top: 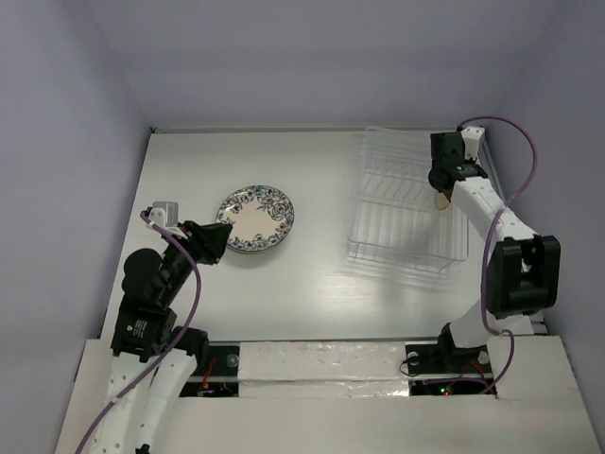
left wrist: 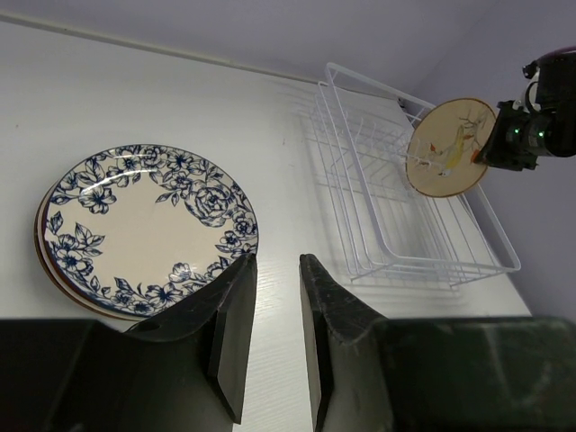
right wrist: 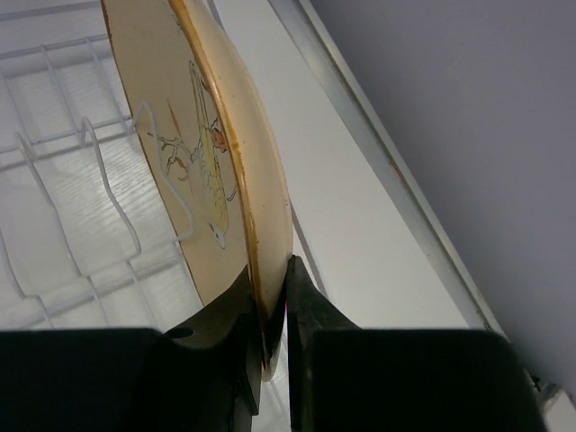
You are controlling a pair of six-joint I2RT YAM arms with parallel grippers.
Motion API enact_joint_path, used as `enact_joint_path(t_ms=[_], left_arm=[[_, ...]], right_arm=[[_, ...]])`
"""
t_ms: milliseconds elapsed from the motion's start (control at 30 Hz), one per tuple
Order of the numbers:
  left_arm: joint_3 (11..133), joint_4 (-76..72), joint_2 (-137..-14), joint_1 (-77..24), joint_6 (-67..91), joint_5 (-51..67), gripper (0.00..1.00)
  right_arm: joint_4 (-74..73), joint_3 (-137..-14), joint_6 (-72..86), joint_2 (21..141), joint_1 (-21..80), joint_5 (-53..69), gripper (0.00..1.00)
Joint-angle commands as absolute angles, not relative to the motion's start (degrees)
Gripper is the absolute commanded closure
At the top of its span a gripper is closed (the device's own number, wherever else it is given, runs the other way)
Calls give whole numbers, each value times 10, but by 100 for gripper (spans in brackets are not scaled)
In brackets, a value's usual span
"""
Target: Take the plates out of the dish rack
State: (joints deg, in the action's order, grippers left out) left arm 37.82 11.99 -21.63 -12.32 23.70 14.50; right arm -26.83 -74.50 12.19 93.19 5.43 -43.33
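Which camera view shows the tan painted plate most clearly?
Left wrist view: the tan plate shows its whole painted face. Right wrist view sees it edge-on, pinched in the right claw; top view shows only a sliver.

**Stack at nine, rack at two**

Read the table (top: 312, 293) from above as a dial, with the far wall at twelve. The stack of plates (top: 256, 218) lies flat at nine o'clock, well apart from the dish rack (top: 402, 213) at two o'clock. A lone plate (left wrist: 450, 147) stands on edge at the rack's three o'clock side, its rim between the fingers of the right gripper (right wrist: 270, 274). The left gripper (top: 223, 239) sits just beside the stack, at its eight o'clock.
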Motion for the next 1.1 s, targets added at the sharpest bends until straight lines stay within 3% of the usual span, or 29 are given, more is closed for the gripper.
enact_joint_path(t_ms=[0,267,500,800,1067], left_arm=[[374,100,-214,-126,239,145,77],[373,98,-218,-126,239,147,76],[373,98,-217,-126,240,147,76],[373,98,-216,-126,241,145,75],[373,99,-215,-126,241,146,74]], right_arm=[[-222,-755,113,843,74,-499,100],[-261,-786,115,742,122,-489,100],[-224,-791,153,684,231,-319,100],[-10,-794,311,834,374,-35,100],[121,-835,447,979,412,65,100]])
